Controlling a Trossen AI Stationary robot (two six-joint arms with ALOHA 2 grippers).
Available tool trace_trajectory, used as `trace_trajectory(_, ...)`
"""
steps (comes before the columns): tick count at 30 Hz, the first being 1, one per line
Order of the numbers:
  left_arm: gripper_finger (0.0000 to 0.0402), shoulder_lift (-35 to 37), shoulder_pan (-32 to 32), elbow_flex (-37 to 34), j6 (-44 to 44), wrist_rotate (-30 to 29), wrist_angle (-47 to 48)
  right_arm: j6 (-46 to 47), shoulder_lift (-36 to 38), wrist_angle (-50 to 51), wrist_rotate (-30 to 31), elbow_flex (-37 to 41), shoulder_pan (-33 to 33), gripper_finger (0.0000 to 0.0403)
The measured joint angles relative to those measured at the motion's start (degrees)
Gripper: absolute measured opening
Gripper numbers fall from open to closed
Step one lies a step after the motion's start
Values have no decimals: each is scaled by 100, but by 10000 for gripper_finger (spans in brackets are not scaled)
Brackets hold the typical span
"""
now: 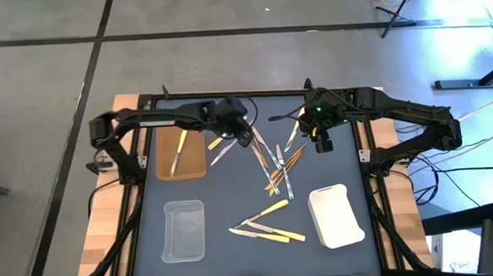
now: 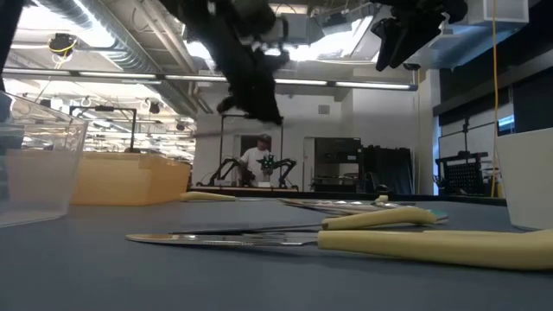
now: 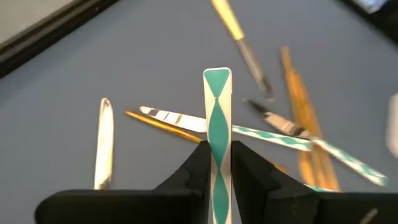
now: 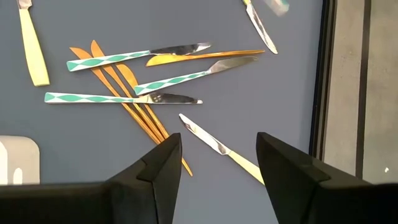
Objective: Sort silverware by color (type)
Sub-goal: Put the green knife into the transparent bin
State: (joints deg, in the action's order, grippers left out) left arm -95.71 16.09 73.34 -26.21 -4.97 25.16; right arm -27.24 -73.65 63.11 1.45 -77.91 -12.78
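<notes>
My left gripper (image 1: 246, 138) (image 3: 217, 152) hangs above the far middle of the table, shut on a utensil with a green-and-white diamond-patterned handle (image 3: 217, 106). Below and beyond it lies a loose heap of silverware (image 1: 277, 166): more patterned-handle pieces (image 4: 134, 57), thin tan wooden ones (image 4: 134, 102) and pale yellow-handled ones (image 1: 268, 226), all flat on the dark mat. My right gripper (image 1: 321, 142) (image 4: 217, 146) stands open above the heap's right side, with nothing between its fingers. My left gripper pinches the patterned handle (image 3: 217, 134) between its two fingers (image 3: 198, 163). The handle runs along the fingers, and its squared free end (image 3: 217, 74) juts out past the fingertips. It is lifted clear of the table. The utensil's other end, its blade, sticks out of the gripper toward the near left.
A brown tray (image 1: 195, 168) at the far left holds one pale utensil (image 1: 179, 150). A clear tray (image 1: 184, 232) stands near left and a white tray (image 1: 335, 216) near right. A dark frame (image 1: 368, 161) borders the mat.
</notes>
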Motion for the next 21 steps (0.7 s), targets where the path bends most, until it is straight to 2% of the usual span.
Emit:
trace_trajectory(7, 41, 834, -560, 2, -406, -22, 301, 0, 0, 0, -2, 0, 2, 195)
trace_trajectory(13, 41, 1184, -1237, 4, -1055, -97, 703, 3, 0, -2, 1, 0, 0, 195)
trace_trajectory(21, 41, 1221, -2522, 7, -2168, -1328, 1349, 4, 0, 0, 0, 0, 0, 195)
